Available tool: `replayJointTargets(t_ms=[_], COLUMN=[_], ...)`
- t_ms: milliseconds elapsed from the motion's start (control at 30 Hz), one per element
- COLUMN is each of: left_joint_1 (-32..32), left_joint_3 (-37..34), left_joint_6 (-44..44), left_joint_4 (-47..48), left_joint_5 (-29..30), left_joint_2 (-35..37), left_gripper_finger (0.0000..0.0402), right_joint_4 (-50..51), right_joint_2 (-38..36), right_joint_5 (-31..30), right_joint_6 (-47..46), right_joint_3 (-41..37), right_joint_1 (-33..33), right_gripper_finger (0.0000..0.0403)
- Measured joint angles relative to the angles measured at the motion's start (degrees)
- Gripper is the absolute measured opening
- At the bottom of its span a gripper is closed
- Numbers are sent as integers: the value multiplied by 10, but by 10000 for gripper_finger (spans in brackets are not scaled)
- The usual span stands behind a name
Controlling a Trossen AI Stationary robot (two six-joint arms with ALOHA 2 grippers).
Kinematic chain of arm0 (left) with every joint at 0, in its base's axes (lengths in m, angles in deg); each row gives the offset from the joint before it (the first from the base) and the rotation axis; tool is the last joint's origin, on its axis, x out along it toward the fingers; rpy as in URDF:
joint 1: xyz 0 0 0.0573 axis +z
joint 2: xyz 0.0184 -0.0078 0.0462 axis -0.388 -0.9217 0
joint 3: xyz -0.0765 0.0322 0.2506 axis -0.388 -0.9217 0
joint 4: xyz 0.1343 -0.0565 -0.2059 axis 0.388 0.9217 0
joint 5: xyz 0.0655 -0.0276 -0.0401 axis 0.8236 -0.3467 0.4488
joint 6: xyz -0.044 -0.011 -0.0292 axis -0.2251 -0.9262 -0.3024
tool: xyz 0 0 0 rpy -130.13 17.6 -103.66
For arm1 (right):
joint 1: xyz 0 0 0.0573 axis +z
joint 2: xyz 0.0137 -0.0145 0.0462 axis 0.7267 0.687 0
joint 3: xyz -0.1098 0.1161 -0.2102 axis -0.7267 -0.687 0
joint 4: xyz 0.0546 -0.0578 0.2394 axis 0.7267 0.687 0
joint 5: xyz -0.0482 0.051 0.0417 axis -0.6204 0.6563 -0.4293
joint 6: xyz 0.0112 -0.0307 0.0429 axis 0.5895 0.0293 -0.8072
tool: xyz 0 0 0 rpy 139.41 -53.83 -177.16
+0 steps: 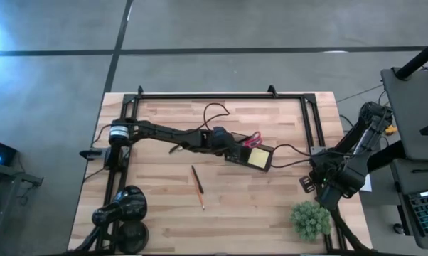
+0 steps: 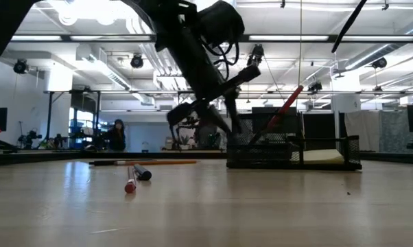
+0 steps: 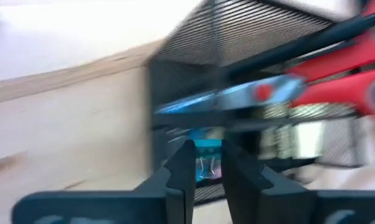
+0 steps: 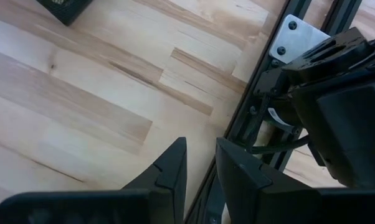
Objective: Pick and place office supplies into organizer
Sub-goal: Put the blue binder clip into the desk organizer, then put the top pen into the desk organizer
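Observation:
The organizer (image 1: pixel 269 163), a dark mesh box, stands mid-table. Red-handled scissors (image 1: pixel 254 138) lean out of it, blades down inside. A yellowish note pad (image 1: pixel 258 158) lies in its right compartment. My left gripper (image 1: pixel 232 148) slants down at the box's left end (image 2: pixel 232 137), slightly open before a tiny blue piece (image 3: pixel 206 155). In the left wrist view the mesh wall (image 3: pixel 250 37) and the scissors (image 3: pixel 337 68) are close ahead. A thin pencil (image 1: pixel 198 186) lies on the wood nearer the front edge. My right gripper (image 4: pixel 200 146) hangs over the table's right edge, slightly open and empty. My left gripper has the blue piece (image 3: pixel 207 163) showing between its two fingertips. The fingers slant down from the table's left toward the organizer. The piece is clear of the table; blur hides whether the fingers (image 3: pixel 182 163) touch it.
A green spiky plant ball (image 1: pixel 310 219) sits at the front right, and a black round lamp-like object (image 1: pixel 125 208) at the front left. A dark pen (image 2: pixel 142 172) and a red-tipped one (image 2: pixel 130 184) lie left of the organizer. Black frame rails (image 1: pixel 221 94) border the table.

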Motion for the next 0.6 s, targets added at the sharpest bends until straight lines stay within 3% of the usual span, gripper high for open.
replayJointTargets(t_ms=[133,367,467,600], left_joint_1=[0,-2,-5,-13], left_joint_3=[-4,-8,-3,3], left_joint_6=[3,12,99,212], left_joint_4=[18,-30,-6,136], left_joint_5=[-21,-31,-39,-35], left_joint_2=[0,3,18,76], left_gripper_finger=[93,165,177,180], right_joint_4=[0,0,-1,-4], right_joint_2=[0,0,0,1], right_joint_5=[0,0,3,6], right_joint_6=[0,-11,-15,-15], right_joint_3=[0,0,0,0], right_joint_1=[0,0,0,0], right_gripper_finger=[77,77,77,77])
